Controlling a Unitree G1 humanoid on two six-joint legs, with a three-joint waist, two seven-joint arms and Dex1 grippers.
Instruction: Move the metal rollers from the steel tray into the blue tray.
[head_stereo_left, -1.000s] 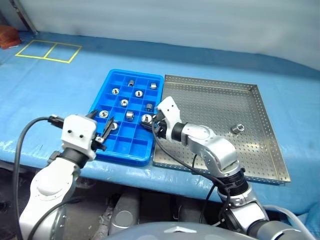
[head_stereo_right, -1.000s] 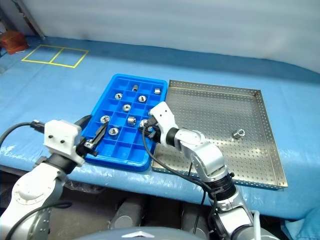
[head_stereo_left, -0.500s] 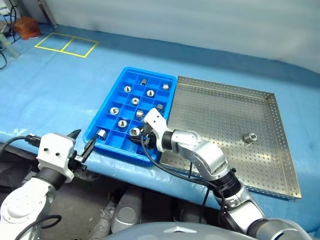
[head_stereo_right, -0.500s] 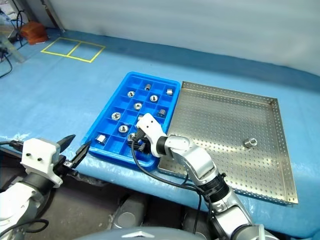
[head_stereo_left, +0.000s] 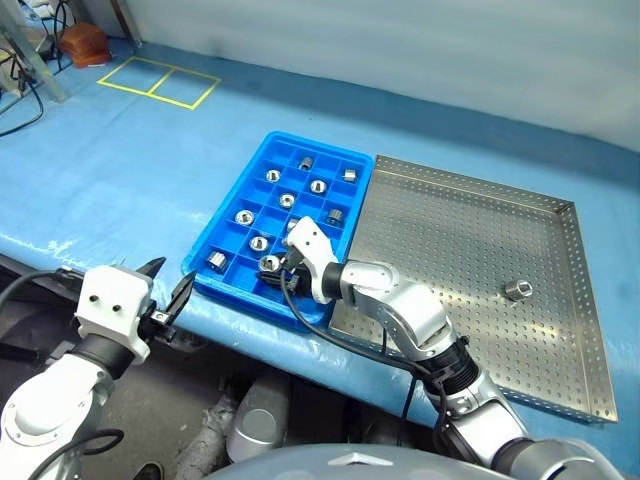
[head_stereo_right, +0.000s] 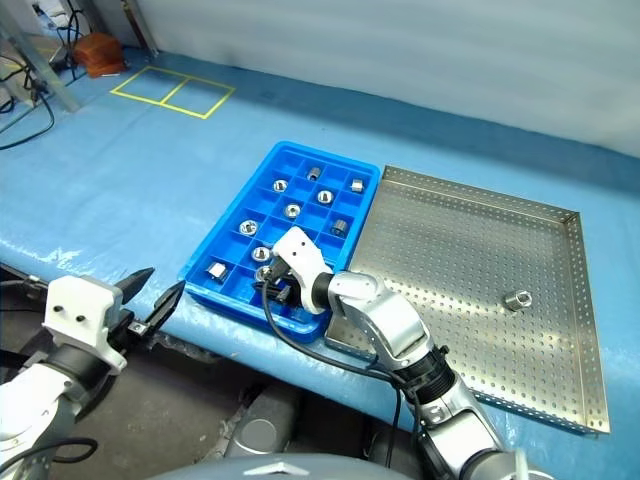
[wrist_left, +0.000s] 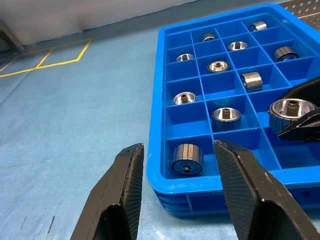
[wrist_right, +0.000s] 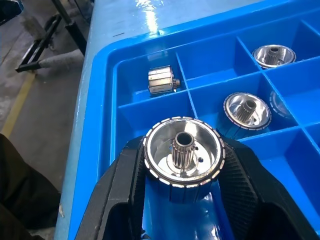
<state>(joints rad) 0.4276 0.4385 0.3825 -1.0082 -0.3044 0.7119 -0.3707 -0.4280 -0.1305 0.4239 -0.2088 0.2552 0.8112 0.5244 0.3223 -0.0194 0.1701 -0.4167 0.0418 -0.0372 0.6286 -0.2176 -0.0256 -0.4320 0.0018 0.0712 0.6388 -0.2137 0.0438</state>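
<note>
Held roller: a small shiny silver metal roller (wrist_right: 182, 152) sits between the two black fingers (wrist_right: 122, 187) of the right claw (head_stereo_left: 277, 276). Its round face and little middle stub point up toward the wrist camera, so its long axis runs across the fingers.
Where it is: over the near row of the bright blue plastic tray with square boxes (head_stereo_left: 226, 237), close to the tray's near edge.
Right claw: closed tight on that roller, one finger on each side of its ribbed rim.
Rollers in the blue tray: about ten more, each in its own box. The one in the near left corner box (wrist_left: 187, 159) lies on its side, with its end facing the left claw. The next ones (wrist_left: 226, 116) stand up with the hole on top. One further back (wrist_left: 252, 80) lies on its side.
Last roller: one small silver roller (head_stereo_left: 517, 291) lies alone on the big flat steel tray with rows of tiny holes (head_stereo_left: 470, 230), toward its right side, well apart from the blue tray.
Trays: side by side and touching, blue tray on the left, on the bench with a blue cover (head_stereo_left: 130, 170).
Left claw: (head_stereo_left: 168, 289) fingers apart, nothing between them, just off the near left corner of the blue tray.
</note>
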